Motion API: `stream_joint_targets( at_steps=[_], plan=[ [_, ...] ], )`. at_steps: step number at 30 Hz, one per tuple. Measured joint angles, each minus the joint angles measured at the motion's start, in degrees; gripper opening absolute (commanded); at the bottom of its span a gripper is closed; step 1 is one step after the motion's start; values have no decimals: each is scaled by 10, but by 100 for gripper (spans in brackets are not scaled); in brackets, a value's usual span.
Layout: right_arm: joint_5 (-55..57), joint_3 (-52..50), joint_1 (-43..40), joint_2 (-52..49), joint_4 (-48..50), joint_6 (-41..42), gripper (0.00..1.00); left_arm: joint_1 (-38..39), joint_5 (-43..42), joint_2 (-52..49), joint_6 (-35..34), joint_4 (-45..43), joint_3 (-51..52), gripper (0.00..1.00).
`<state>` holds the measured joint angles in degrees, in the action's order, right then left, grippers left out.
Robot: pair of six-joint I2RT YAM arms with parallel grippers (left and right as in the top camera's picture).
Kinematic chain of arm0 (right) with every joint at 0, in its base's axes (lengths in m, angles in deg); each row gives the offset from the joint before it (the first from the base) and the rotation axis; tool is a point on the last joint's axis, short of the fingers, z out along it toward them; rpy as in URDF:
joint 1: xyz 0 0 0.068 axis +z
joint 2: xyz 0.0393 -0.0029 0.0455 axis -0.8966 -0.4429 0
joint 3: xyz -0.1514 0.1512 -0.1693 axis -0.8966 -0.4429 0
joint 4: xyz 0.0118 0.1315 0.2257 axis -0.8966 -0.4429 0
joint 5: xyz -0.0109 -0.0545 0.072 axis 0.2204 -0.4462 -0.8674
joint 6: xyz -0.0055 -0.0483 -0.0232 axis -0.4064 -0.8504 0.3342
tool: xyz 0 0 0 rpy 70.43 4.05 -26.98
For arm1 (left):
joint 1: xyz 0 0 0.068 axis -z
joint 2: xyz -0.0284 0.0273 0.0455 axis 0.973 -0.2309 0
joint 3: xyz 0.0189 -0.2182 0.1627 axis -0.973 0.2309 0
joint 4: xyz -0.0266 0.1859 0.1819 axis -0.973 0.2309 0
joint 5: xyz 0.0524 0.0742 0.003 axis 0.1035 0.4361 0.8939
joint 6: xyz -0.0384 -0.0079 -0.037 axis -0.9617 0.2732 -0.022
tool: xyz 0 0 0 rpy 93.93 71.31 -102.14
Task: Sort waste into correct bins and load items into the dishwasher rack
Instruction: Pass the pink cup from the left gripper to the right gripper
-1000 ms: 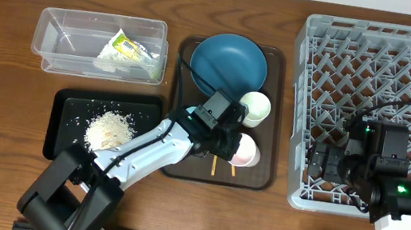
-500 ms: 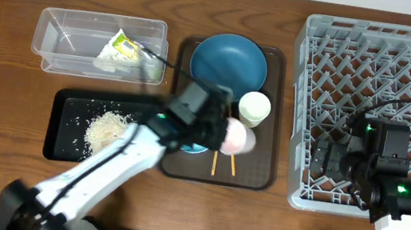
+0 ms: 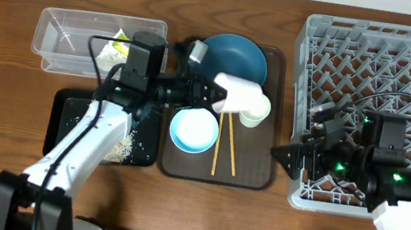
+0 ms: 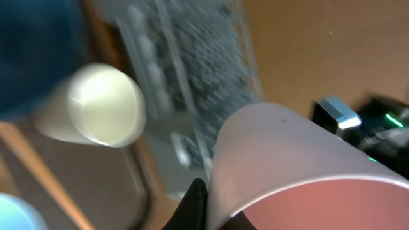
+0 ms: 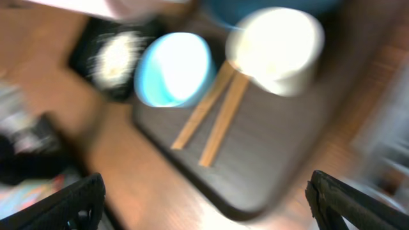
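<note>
Tissue (image 3: pixel 111 52) sits in the clear tub (image 3: pixel 58 18), rice (image 3: pixel 124 146) on the black tray (image 3: pixel 67 124): waste looks sorted. Left gripper (image 3: pixel 216 94) clamps the pink cup (image 3: pixel 239 95) above the brown tray (image 3: pixel 261 179). The bowl (image 3: pixel 193 129), chopsticks (image 3: pixel 225 146), blue dish (image 3: pixel 233 58) and green cup (image 3: pixel 254 114) wait. Right gripper (image 3: pixel 297 152) gapes, empty. The rack (image 3: pixel 382 59) shows nothing loaded.

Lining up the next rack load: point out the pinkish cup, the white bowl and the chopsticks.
pinkish cup (image 3: pixel 239 94), overhead view, on its side wall.
white bowl (image 3: pixel 192 129), overhead view, on the middle of its pale blue inside.
chopsticks (image 3: pixel 216 150), overhead view, midway along the left stick.
</note>
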<state>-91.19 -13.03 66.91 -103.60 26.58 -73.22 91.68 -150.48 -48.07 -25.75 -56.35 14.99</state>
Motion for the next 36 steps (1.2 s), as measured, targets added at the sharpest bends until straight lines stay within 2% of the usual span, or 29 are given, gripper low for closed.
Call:
stream_joint_targets(
  at_steps=[4, 11, 24, 31, 36],
  plan=[
    [-109, 0, 2, -25, 9, -68, 99, 11, -71, -21, -9, -1, 0, 6],
    [-174, 0, 2, -60, 61, -107, 99, 41, -116, -24, -12, -4, 0, 6],
    [-294, 0, 2, -75, 162, -117, 99, 68, -129, -24, -12, -8, 0, 6],
    [-340, 0, 2, -75, 166, -119, 92, 68, -131, -24, -13, -10, 0, 6],
    [-348, 0, 2, -75, 167, -119, 88, 68, -131, -24, -33, -42, 0, 6]
  ],
)
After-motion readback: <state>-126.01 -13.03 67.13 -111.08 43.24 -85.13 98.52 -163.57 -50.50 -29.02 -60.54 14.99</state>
